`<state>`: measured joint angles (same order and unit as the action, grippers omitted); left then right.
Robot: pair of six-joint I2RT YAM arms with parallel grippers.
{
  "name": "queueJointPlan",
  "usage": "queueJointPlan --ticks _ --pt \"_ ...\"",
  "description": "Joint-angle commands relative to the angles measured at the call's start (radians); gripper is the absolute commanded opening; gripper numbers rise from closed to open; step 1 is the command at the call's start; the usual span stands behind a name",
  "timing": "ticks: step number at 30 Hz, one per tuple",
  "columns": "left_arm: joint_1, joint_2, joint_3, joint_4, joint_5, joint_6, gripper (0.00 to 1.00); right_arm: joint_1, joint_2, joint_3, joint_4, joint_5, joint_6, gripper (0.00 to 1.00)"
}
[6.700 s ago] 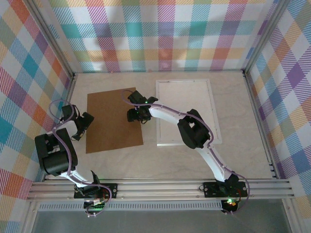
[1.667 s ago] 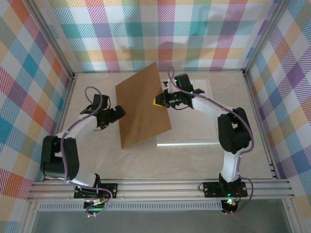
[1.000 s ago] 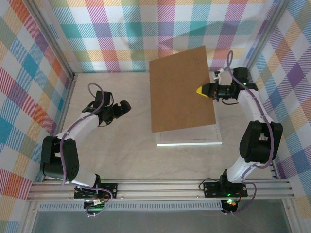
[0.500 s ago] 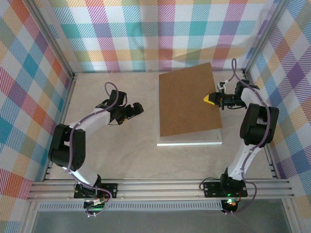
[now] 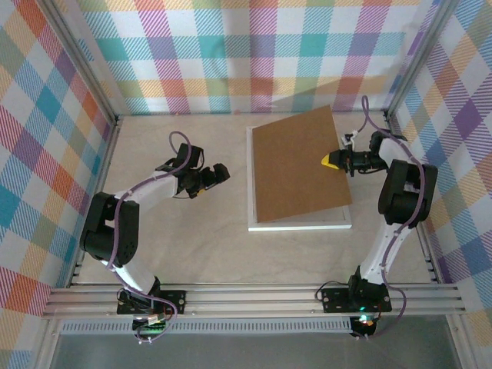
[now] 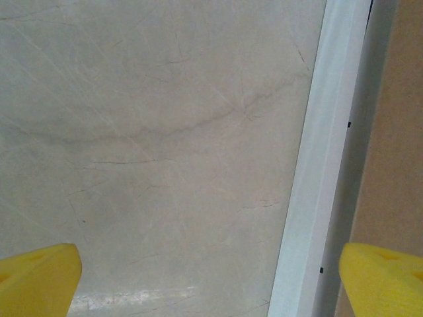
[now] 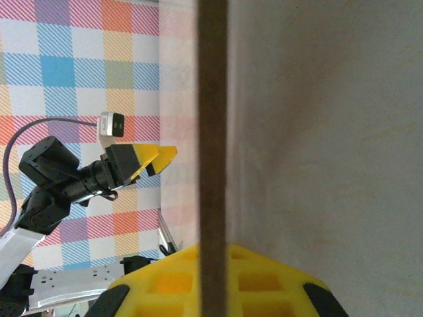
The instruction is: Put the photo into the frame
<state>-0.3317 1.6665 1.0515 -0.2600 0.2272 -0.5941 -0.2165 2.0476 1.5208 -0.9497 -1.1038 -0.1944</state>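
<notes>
My right gripper is shut on the right edge of a plain brown backing board. The board hangs tilted over the white frame, its left edge low and its right edge raised. In the right wrist view the board's dark edge runs between my yellow fingers. My left gripper stands open just left of the frame, over bare table. Its wrist view has the frame's white rail and the board beside the right fingertip. The photo is hidden.
Plaid walls close the table on three sides, and the right one stands close behind my right arm. An aluminium rail runs along the near edge by the arm bases.
The right gripper has swung the board up from the table to a tilt over the frame. The left gripper has moved right, close to the frame's left edge.
</notes>
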Motion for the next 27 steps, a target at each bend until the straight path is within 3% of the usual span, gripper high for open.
queueJointPlan --ticks 1,12,20,27 --pt "-0.009 0.010 0.033 -0.007 0.009 -0.009 1.00 0.004 0.001 -0.021 0.056 -0.085 0.007 0.00" --pt "-0.012 0.012 0.022 -0.006 0.006 -0.008 1.00 0.019 0.050 -0.057 0.083 -0.063 0.028 0.00" --pt "-0.012 0.010 0.020 -0.010 0.009 -0.001 1.00 0.021 0.060 -0.065 0.116 0.084 0.139 0.00" --pt "-0.012 0.013 0.004 -0.007 0.013 -0.009 1.00 0.085 0.051 -0.102 0.164 0.110 0.171 0.00"
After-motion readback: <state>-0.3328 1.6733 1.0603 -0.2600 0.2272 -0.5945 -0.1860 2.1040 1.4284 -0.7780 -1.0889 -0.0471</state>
